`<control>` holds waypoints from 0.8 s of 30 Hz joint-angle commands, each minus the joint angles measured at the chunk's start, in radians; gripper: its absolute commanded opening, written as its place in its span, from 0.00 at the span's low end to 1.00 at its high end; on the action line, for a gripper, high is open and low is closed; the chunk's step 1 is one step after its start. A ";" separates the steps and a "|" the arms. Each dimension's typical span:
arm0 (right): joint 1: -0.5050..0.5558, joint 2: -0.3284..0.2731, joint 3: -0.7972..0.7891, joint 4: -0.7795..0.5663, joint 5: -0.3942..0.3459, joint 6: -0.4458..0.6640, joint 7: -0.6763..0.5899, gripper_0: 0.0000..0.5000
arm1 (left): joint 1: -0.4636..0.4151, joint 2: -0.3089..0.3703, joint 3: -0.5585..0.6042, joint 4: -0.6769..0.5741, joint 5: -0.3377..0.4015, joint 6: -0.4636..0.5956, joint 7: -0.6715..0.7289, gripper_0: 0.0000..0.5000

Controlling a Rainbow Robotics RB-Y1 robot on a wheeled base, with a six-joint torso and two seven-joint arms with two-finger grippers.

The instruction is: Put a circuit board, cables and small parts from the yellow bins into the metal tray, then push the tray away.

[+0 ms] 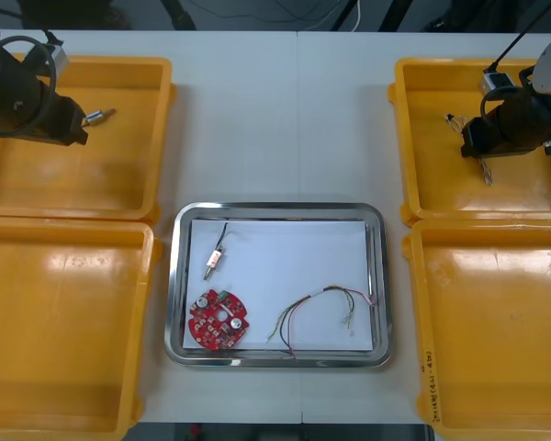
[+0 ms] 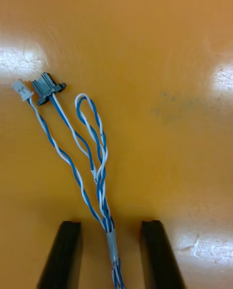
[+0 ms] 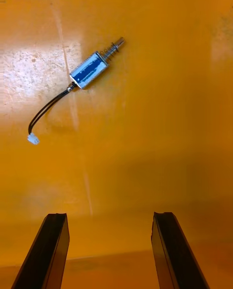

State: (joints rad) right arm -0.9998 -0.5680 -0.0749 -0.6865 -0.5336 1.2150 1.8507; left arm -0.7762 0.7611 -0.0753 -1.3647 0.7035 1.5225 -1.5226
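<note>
Now right pincer (image 2: 110, 224) spread astride blue-white cable (image 2: 100, 172), seemingly not touching; left pincer (image 3: 110, 216) spread, small metal part (image 3: 90, 69) ahead.

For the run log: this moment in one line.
left gripper open, short of small metal part; right gripper open, straddling blue-white cable; metal tray holds circuit board

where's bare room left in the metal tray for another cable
Bare: far-right white floor of the shiny metal tray, between the small metal part with black lead and the red and yellow cable. Crowded: near left, by the round red circuit board.
</note>
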 commanded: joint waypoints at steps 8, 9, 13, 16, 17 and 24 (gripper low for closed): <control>-0.048 0.011 0.012 -0.010 0.020 -0.014 0.035 0.00 | -0.048 0.032 -0.009 0.107 -0.027 -0.183 -0.226 1.00; -0.049 0.011 0.012 -0.008 0.021 -0.015 0.036 0.00 | -0.048 0.030 -0.009 0.110 -0.029 -0.188 -0.228 1.00; -0.069 0.003 0.012 -0.011 0.034 -0.006 0.042 0.00 | -0.048 0.020 -0.009 0.145 -0.050 -0.237 -0.237 1.00; -0.082 -0.007 0.012 -0.034 0.046 0.029 0.044 0.00 | -0.048 0.014 -0.009 0.173 -0.059 -0.281 -0.246 1.00; -0.082 -0.013 0.012 -0.057 0.050 0.052 0.044 0.00 | -0.049 0.012 -0.009 0.180 -0.061 -0.294 -0.248 1.00; -0.077 -0.041 -0.028 -0.188 0.069 0.247 0.045 0.00 | -0.054 -0.013 -0.011 0.236 -0.073 -0.366 -0.269 1.00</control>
State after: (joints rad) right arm -1.0319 -0.5679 -0.0751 -0.7946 -0.4756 1.4032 1.8715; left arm -0.7771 0.7592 -0.0768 -1.1446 0.6456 1.1915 -1.7630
